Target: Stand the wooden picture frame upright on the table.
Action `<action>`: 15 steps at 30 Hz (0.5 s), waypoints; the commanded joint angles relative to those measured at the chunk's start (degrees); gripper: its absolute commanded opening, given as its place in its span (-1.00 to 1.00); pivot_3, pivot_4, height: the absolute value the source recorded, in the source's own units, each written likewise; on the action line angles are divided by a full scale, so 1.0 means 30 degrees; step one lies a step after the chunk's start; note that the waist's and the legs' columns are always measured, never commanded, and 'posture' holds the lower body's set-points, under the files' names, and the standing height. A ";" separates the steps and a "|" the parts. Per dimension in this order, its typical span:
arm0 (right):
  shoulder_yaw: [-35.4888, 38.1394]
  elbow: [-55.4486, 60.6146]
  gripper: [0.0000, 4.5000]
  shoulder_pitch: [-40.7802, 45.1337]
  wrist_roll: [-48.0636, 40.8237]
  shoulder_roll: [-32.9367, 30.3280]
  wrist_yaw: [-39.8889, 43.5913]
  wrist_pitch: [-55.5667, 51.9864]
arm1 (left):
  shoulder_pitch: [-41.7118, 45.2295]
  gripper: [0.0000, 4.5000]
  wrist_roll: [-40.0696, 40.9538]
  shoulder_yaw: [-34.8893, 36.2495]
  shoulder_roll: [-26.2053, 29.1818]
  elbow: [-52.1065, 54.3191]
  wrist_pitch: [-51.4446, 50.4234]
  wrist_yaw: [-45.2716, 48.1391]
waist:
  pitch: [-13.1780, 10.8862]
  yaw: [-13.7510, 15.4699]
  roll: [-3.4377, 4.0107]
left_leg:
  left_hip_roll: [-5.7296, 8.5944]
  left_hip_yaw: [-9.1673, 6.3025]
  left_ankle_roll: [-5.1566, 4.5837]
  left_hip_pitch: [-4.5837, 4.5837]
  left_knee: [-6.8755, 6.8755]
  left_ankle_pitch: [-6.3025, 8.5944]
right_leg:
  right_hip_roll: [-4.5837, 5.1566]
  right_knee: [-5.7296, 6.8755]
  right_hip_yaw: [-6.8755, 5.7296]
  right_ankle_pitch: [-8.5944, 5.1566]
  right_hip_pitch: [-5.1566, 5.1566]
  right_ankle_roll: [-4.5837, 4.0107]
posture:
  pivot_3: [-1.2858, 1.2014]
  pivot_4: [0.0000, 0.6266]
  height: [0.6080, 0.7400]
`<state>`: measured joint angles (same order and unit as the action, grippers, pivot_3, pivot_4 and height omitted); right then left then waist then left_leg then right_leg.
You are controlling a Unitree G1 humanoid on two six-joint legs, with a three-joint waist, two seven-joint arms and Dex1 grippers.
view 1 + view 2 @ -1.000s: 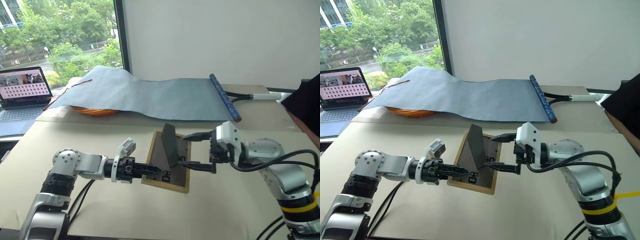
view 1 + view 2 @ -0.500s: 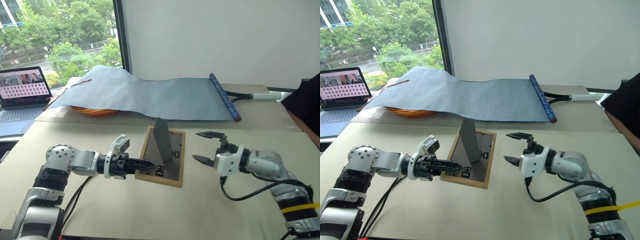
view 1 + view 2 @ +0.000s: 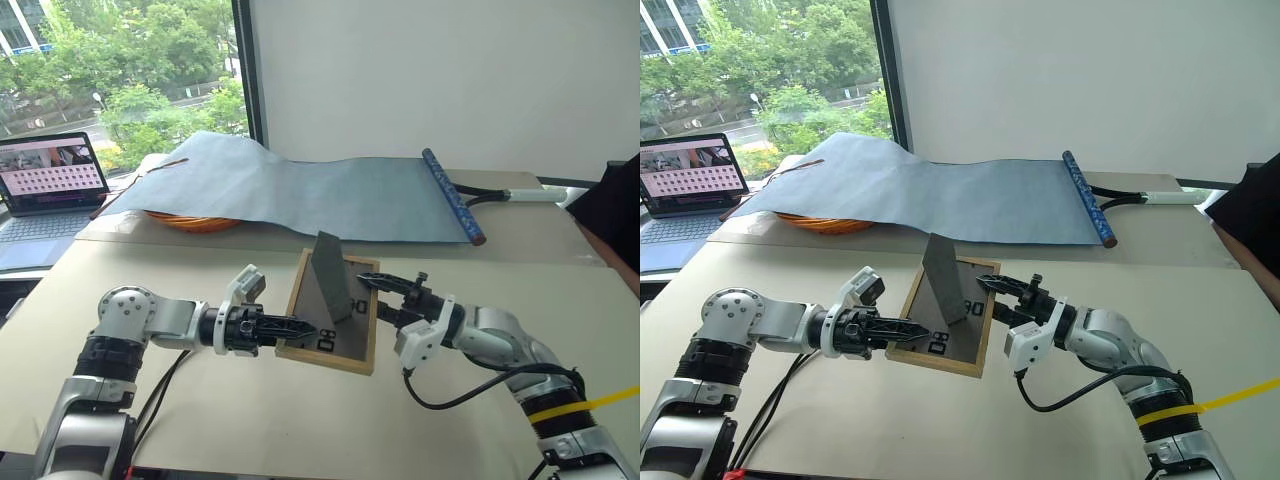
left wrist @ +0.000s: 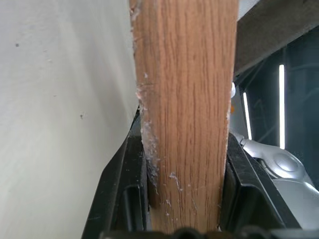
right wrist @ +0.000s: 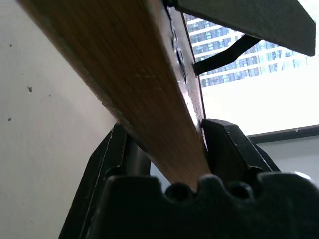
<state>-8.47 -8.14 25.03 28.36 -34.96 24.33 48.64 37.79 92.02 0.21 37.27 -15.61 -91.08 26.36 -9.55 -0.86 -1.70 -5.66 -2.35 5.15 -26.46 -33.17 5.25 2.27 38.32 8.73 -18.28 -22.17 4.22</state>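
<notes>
Both grippers—left gripper (image 3: pixel 296 325), right gripper (image 3: pixel 372 297)—clamp opposite edges of the wooden picture frame (image 3: pixel 331 321), held up above the worktop (image 3: pixel 450 420); uneven lifting could twist it loose.

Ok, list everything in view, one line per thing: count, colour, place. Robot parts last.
wooden picture frame: one, light wood with a dark grey back, held up above the table, easel stand raised, between the two claws.
table: one, pale beige, under everything.
cloth mat: one, grey-blue with a dark rolled end on the right, across the far side of the table.
orange thing: one, partly under the mat's left part; cannot tell what it is.
laptop: one, screen lit, far left by the window.
person's dark sleeve: one, right edge.
left claw: one, black, its fingers on either side of the frame's left edge.
right claw: one, black, its fingers around the frame's right edge.
</notes>
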 commanded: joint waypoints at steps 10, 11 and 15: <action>0.0664 -0.0085 -0.43 0.1427 -1.2158 0.1473 0.5398 -0.9098 | -0.5658 1.00 -0.8221 0.3276 0.3217 0.8195 0.9225 0.7152 | -0.0022 -0.0106 0.0037 | 0.0000 -0.0009 0.0006 0.0022 0.0005 -0.0032 | 0.0000 0.0046 -0.0006 0.0009 0.0021 -0.0019 | 0.03 -0.52 0.60; 0.1030 -0.0244 -0.44 0.2032 -1.4377 0.2029 0.6221 -1.2293 | -0.6463 1.00 -0.8860 0.3435 0.3759 0.8662 0.9882 0.8009 | -0.0029 -0.0178 0.0031 | 0.0002 -0.0007 -0.0002 0.0022 0.0000 -0.0038 | 0.0005 0.0049 -0.0001 0.0012 0.0020 -0.0020 | 0.03 -0.52 0.60; 0.2013 -0.1499 -0.44 0.3944 -1.8121 0.2952 0.7423 -1.9748 | -0.7689 1.00 -0.9503 0.4014 0.3562 0.9301 1.0660 0.8138 | -0.0046 -0.0179 0.0013 | -0.0012 -0.0016 -0.0015 0.0025 0.0007 -0.0060 | -0.0001 0.0089 -0.0024 0.0019 0.0009 -0.0036 | 0.03 -0.52 0.60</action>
<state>-4.69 -12.91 34.96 -20.38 -26.45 44.91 -2.30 14.71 64.07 10.13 48.07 10.10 -61.25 50.28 -9.69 -1.39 -1.66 -5.69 -2.41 5.09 -26.38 -33.16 5.06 2.27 38.61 8.63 -18.23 -22.15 4.12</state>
